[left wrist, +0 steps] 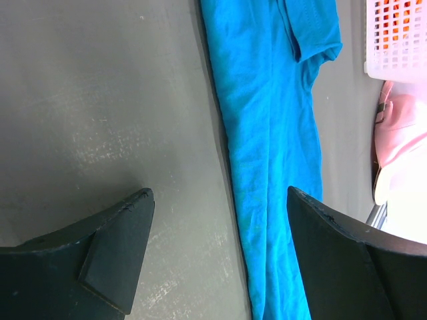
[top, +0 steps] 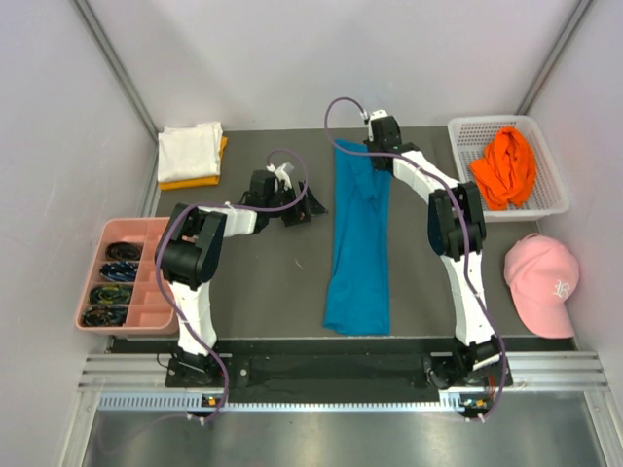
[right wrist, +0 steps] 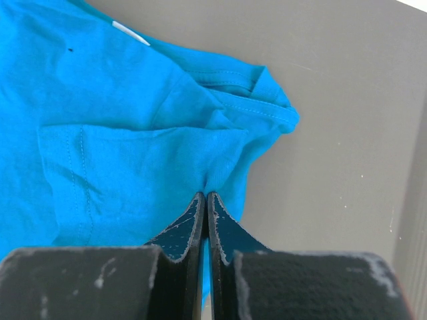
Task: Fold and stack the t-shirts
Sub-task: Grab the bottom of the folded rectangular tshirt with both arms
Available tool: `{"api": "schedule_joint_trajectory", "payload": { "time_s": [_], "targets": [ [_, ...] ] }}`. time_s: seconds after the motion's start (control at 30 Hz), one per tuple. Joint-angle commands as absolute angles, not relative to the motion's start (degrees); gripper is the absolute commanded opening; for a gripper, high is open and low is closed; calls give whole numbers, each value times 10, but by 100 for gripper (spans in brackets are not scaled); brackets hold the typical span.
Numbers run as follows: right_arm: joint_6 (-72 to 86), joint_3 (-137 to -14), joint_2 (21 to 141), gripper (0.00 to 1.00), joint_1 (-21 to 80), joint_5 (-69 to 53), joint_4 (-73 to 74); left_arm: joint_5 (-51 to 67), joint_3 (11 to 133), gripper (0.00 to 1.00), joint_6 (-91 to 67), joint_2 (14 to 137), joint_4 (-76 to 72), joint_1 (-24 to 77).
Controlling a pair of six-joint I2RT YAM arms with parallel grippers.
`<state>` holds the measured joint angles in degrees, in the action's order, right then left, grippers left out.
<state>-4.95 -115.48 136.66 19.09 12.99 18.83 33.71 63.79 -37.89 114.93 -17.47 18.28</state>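
Risk sits mostly with the right claw [right wrist: 205, 197], whose jaws are closed on only a thin pucker of the teal shirt [top: 357, 243] near its sleeve end, at the far side of the counter [top: 273, 282]. The shirt lies down the middle as a long narrow strip, folded lengthwise. With so little cloth pinched, a pull toward the near hem could, I judge, slip the bite or lift one layer alone, spoiling that fold. The left claw [left wrist: 219, 193] hangs wide open and empty just beside the strip's left edge, so nothing pins the cloth against dragging.
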Motion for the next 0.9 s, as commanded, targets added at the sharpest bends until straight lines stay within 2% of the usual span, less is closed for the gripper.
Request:
{"api": "schedule_joint_trajectory", "payload": {
  "time_s": [0.0, 0.5, 0.57, 0.7, 0.8, 0.87],
  "targets": [
    [-41, -1155, 1328, 0, 180, 151, 171, 344, 642, 86, -381, 1162, -180, 183],
    [-37, -1158, 1336, 2, 175, 167, 178, 345, 642, 85, -381, 1162, -180, 183],
    [-35, -1158, 1337, 8, 174, 166, 178, 345, 642, 85, -381, 1161, -180, 183],
    [-31, -1156, 1332, 43, 174, 164, 178, 345, 640, 85, -381, 1159, -179, 183],
    [-26, -1150, 1319, 53, 174, 169, 173, 345, 641, 85, -381, 1157, -178, 183],
    [-25, -1136, 1301, 55, 173, 174, 163, 344, 640, 85, -380, 1155, -177, 183]
  ]
}}
